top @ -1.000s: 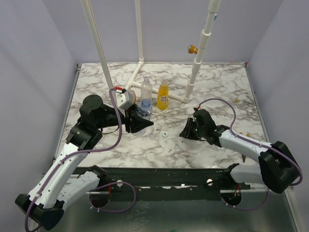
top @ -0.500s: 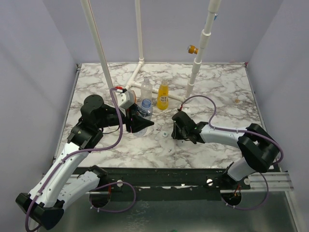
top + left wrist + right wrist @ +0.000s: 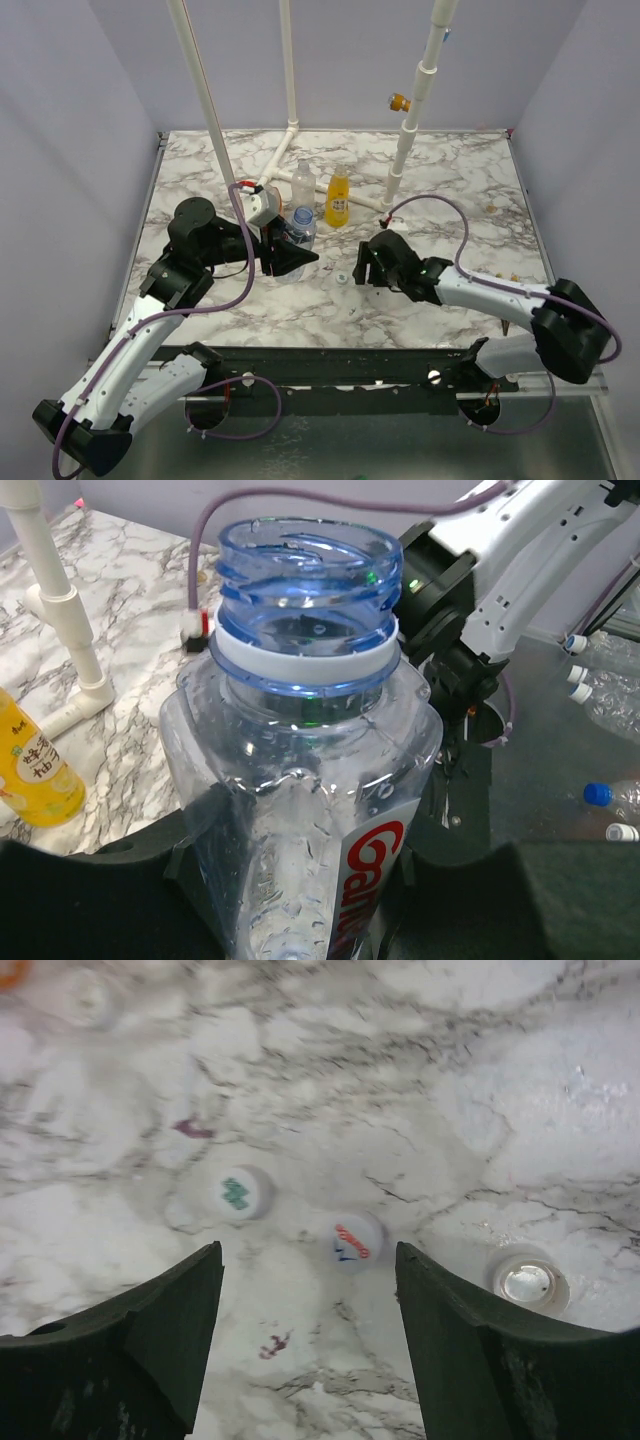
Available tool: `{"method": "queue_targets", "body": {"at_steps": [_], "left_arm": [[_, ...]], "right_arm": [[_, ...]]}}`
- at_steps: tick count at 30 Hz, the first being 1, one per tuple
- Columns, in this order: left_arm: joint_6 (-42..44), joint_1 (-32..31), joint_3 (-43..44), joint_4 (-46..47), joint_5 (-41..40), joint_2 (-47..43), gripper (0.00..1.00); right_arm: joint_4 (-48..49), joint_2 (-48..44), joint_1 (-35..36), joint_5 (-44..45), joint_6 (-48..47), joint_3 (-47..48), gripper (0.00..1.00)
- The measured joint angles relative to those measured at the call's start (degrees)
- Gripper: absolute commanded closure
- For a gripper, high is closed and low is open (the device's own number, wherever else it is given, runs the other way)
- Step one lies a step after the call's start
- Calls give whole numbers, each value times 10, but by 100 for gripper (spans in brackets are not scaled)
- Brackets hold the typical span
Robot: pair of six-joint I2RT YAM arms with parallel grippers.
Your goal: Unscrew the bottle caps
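Clamping the clear blue-labelled bottle [image 3: 300, 810] tight in the left gripper [image 3: 290, 258]
Held upright left of the bench's [image 3: 450, 180] middle (threaded neck bare); hovering with the right gripper [image 3: 308, 1260], fingers spread apart, over a green-marked cap [image 3: 243, 1192] and a red-lettered cap [image 3: 357, 1240] lying mid-bench.

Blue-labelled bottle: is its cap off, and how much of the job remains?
Done: the blue-labelled bottle has a bare open neck. A green-marked cap and a red-marked cap lie loose on the marble. In hand: the left gripper clamps that bottle; the right gripper hangs open over the caps. Left: whether the yellow bottle and clear bottle are capped is too small to tell.
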Motion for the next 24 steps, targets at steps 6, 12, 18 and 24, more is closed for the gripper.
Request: {"method": "queue_targets", "body": {"at_steps": [6,12,18,24], "left_arm": [[-2,0,-1,0,0,-4,83],[-4,0,-4,0,0,-5,83],[-10,0,-10,3,0,-5,83],[-12,0,-12,4,0,-5,83]], "right_arm": [[-2,-160,0,-38,-48,41,18],[29,-244,0,-147,-121,140,5],[81,-229,0,-285,-158,216,0],[126,-168,0,-362,-168,265,0]]}}
